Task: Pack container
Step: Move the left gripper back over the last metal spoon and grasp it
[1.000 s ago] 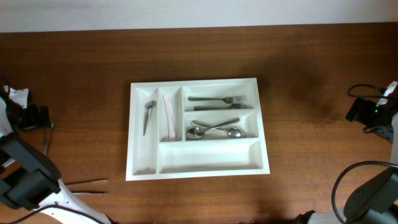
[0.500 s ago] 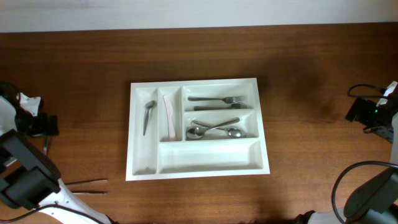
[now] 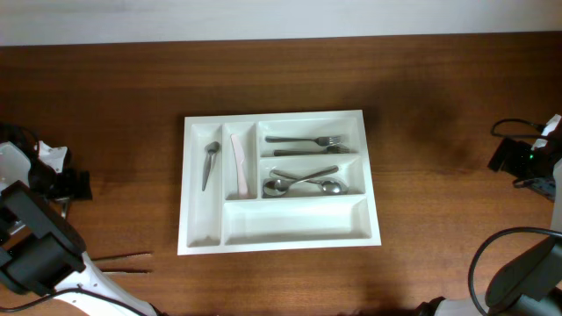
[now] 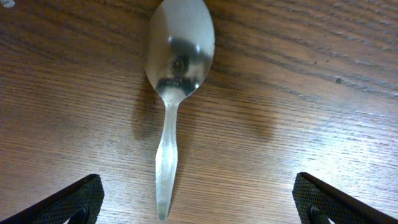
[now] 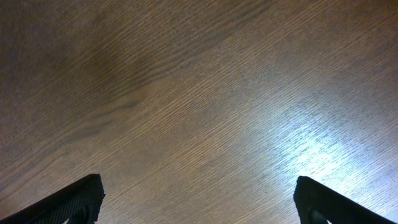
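Your left gripper (image 4: 199,208) is hovering with its black fingertips (image 4: 73,198) spread wide and gripping nothing. Between them a silver metal spoon (image 4: 169,118) is lying flat on the dark wooden table (image 4: 298,93), its handle pointing toward the gripper and sitting a little left of the midline. Your right gripper (image 5: 199,208) is also gaping open, over bare wood at the right side. The large white plastic cutlery tray (image 3: 294,226) is sitting mid-table, well to the right of the spoon, with its near wide compartment empty. You are risking a skid: the thin handle is hugging the wood, so one finger would likely be touching first and spinning the spoon away. Descending too far would be jamming the tips into the table.
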Available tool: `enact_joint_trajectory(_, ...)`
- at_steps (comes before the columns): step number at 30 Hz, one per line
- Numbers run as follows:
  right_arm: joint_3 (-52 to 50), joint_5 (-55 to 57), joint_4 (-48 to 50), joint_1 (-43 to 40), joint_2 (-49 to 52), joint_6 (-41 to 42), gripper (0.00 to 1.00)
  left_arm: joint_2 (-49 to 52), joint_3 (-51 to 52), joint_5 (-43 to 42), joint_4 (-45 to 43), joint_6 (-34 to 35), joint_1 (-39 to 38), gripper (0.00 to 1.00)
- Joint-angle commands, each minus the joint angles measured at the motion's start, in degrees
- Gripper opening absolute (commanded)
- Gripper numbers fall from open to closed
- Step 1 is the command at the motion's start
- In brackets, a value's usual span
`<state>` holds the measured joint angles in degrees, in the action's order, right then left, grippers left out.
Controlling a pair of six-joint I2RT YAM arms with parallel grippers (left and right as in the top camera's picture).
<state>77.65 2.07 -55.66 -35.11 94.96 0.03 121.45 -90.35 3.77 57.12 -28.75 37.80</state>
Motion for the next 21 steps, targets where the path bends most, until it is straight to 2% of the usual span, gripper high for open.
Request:
enact_joint_trajectory(1,0.0,0.1,0.0,-0.2,0.3,0.4,0.99,0.8,0.4,-2.6,-0.5,-0.9,0.4,0.99)
enact_joint_trajectory(21,0.0,0.0,0.0,-0.2,0.3,0.4,0.99,4.3,0.4,-2.8,-1.4,-0.9,0.3,1.0)
